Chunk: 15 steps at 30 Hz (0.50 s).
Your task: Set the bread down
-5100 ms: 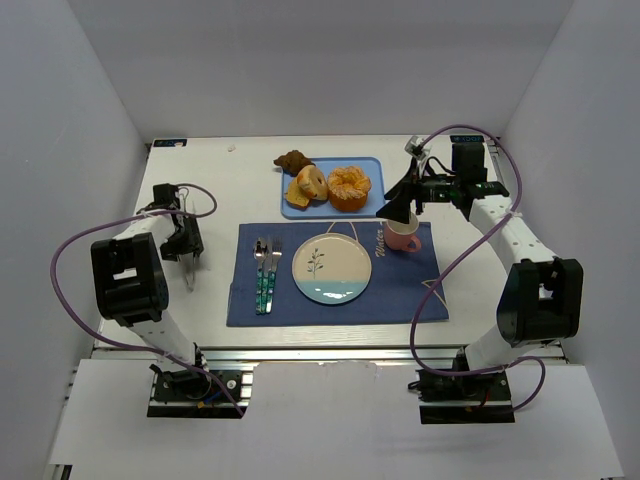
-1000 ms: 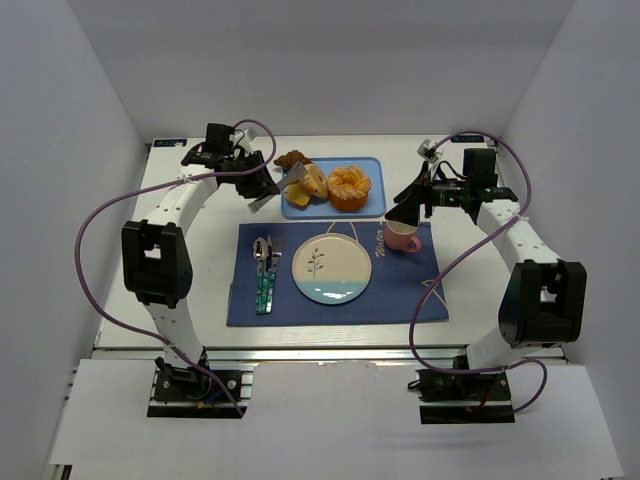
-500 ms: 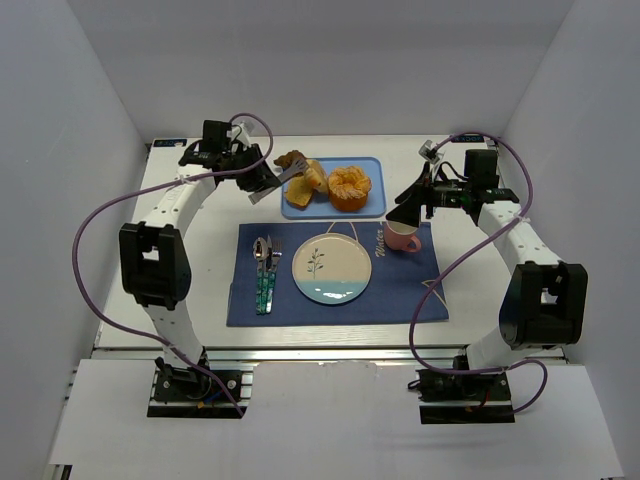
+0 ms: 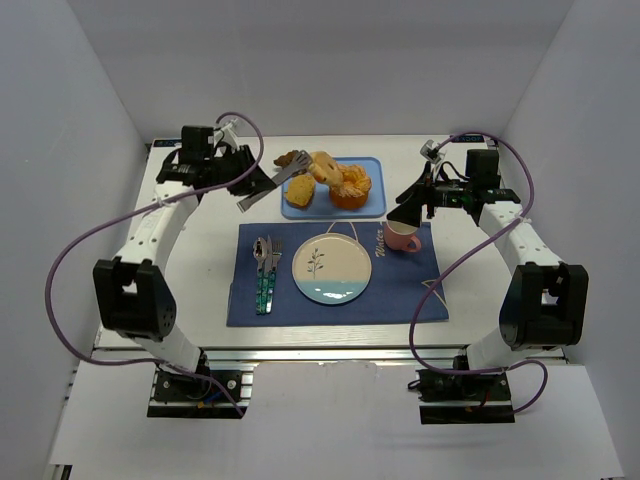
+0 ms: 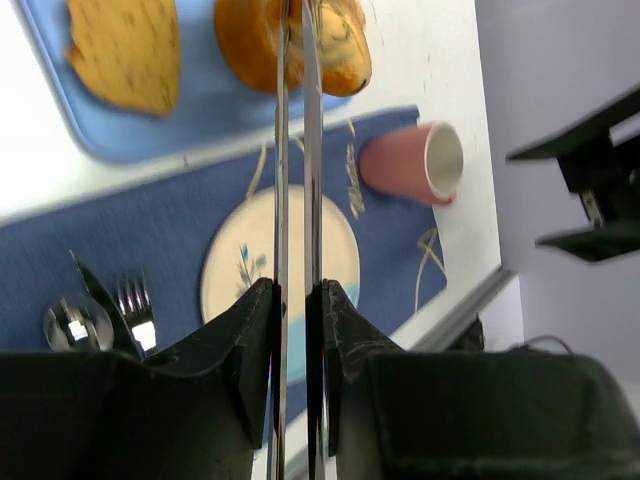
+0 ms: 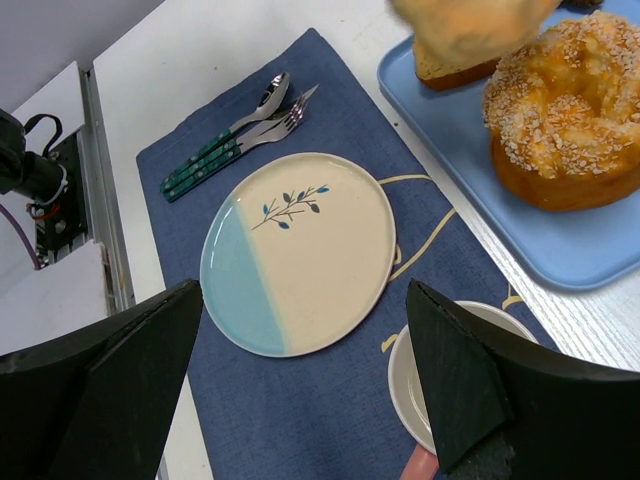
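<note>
My left gripper (image 4: 250, 180) is shut on a pair of metal tongs (image 4: 280, 175). The tongs pinch the ring-shaped bread (image 4: 322, 165) and hold it above the blue tray (image 4: 372, 165). In the left wrist view the tong blades (image 5: 281, 180) run up from my gripper (image 5: 295, 300) to the ring (image 5: 345, 45). The wedge slice (image 4: 300, 195) lies on the tray's left part and shows in the left wrist view (image 5: 125, 50). My right gripper (image 4: 405, 205) is open and empty above the pink cup (image 4: 403, 238); its jaws (image 6: 305, 290) stand wide apart.
A seeded bun (image 4: 352, 187) and a brown piece (image 4: 290, 158) lie on the tray. On the blue placemat (image 4: 410, 290) are a cream and light-blue plate (image 4: 331, 268) and cutlery (image 4: 265, 270) to its left.
My left arm swung from the table's left to the tray with the tongs, took the ring bread and raised it rightward toward the seeded bun. The right arm stayed put.
</note>
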### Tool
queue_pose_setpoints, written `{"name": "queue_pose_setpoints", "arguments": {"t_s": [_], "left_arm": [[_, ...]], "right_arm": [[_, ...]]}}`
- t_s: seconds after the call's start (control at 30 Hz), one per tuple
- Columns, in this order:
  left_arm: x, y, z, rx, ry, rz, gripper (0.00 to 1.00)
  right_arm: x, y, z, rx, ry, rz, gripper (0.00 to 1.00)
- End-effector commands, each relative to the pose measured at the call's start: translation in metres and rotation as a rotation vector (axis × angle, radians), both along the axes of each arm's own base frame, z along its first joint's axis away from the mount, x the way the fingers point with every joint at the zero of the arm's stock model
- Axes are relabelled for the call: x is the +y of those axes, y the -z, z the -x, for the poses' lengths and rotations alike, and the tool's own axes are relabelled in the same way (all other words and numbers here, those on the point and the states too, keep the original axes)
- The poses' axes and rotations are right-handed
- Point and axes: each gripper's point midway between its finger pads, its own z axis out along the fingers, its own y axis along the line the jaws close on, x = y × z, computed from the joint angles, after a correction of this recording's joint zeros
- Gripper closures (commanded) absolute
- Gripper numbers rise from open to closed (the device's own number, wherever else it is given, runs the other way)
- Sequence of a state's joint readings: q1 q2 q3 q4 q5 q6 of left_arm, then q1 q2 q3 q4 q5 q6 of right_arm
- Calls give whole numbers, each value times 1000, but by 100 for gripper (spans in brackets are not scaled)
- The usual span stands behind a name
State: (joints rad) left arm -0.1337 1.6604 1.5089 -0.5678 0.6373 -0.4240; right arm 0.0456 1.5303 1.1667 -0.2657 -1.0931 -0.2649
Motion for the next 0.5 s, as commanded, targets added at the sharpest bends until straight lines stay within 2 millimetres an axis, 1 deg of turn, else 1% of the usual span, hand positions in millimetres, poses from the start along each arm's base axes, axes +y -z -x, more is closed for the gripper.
{"name": "queue_pose_setpoints", "arguments": {"t_s": [0.0,0.03,0.07,0.1,0.17,0.2,0.27,0.3,0.37,0.4,0.47], "left_arm": [[-1,-24,50,-48,79,21,100],[-1,-23,58,-45,82,26,100],[-1,-32,72,-67,92,39,100],[-3,-22,84,-33,110,56,100],[-6,-23,101,-24,131,93,100],[-8,-18,115,-20,151,119,100],[-10,-14,128,-10,171,153,100],[-12,-5,141,21,196,178,100],[-13,7,151,54,205,187,100],[-13,22,159,91,211,185,100],[-10,41,167,131,217,150,100]], "right_arm": [[0,-17,4,-48,-18,-22,13],[0,-17,5,-43,-17,-23,13],[0,-17,5,-45,-18,-24,13],[0,-16,5,-40,-18,-25,13],[0,-17,5,-43,-19,-24,13],[1,-16,5,-37,-20,-25,13],[1,-17,5,-40,-20,-24,13],[1,-17,5,-38,-23,-26,13],[1,-19,4,-41,-24,-27,13],[1,-19,4,-41,-25,-28,13],[1,-20,4,-42,-25,-31,13]]}}
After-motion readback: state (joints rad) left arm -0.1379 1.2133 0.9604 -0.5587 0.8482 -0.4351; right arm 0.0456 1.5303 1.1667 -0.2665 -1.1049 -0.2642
